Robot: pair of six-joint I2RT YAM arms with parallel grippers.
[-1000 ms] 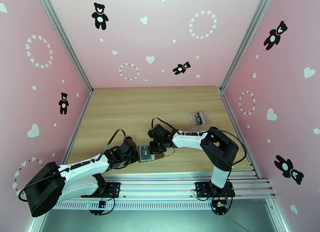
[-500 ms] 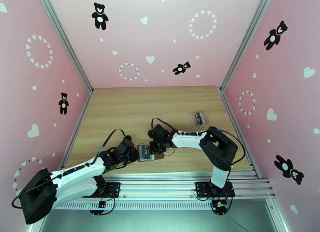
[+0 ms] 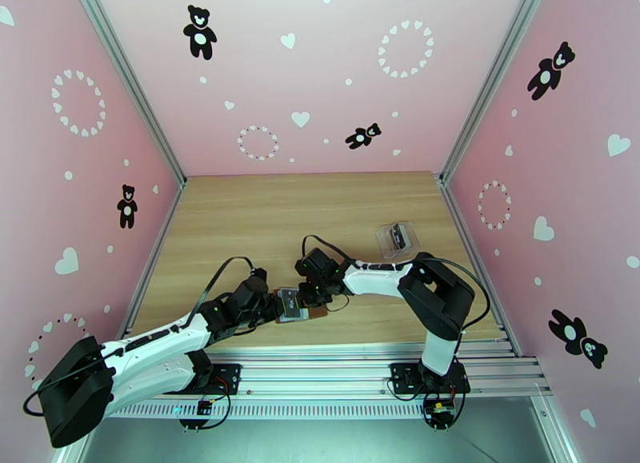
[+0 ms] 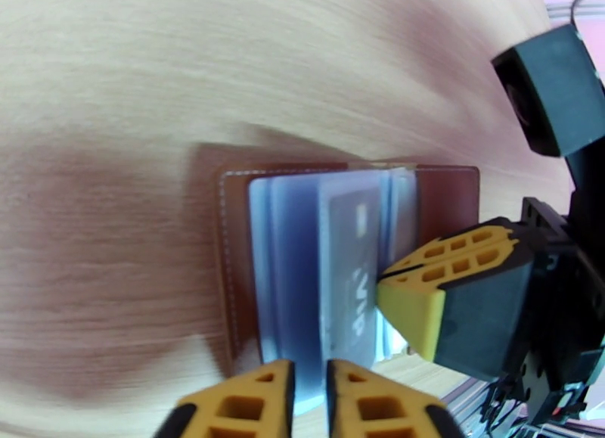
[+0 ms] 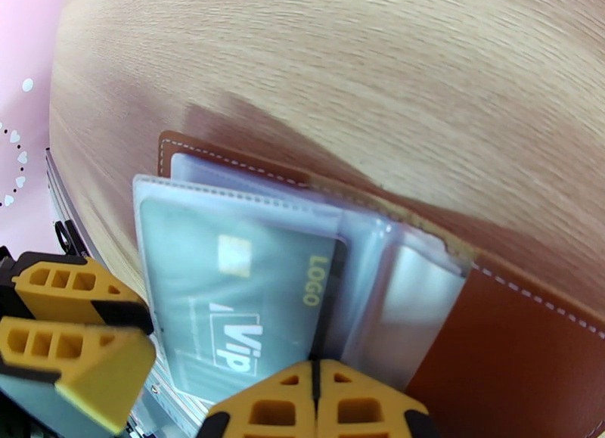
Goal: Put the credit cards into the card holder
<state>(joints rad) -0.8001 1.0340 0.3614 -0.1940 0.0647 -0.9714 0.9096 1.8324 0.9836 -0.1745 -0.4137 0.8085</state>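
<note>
The brown card holder (image 3: 320, 313) lies open near the table's front edge, its see-through pockets fanned out (image 4: 234, 265) (image 5: 514, 341). A dark credit card (image 4: 348, 281) (image 5: 234, 296) with pale "Vip" print sits inside one pocket. My left gripper (image 3: 270, 306) (image 4: 310, 390) is at the holder's left edge. Its jaws stand a narrow slit apart, with the pocket's rim at the gap. My right gripper (image 3: 310, 297) (image 5: 314, 402) is shut, its tip pressing down on the pockets near the fold. It also shows in the left wrist view (image 4: 408, 303).
A clear plastic box (image 3: 398, 238) holding another dark card stands at the right, behind the right arm. Bare wooden table lies beyond the holder. A metal rail (image 3: 360, 353) borders the front edge, and pink walls close in the other sides.
The left arm has sunk lower and shifted a little right toward the holder, and its jaws have eased slightly apart. The right gripper stays pressed on the pockets.
</note>
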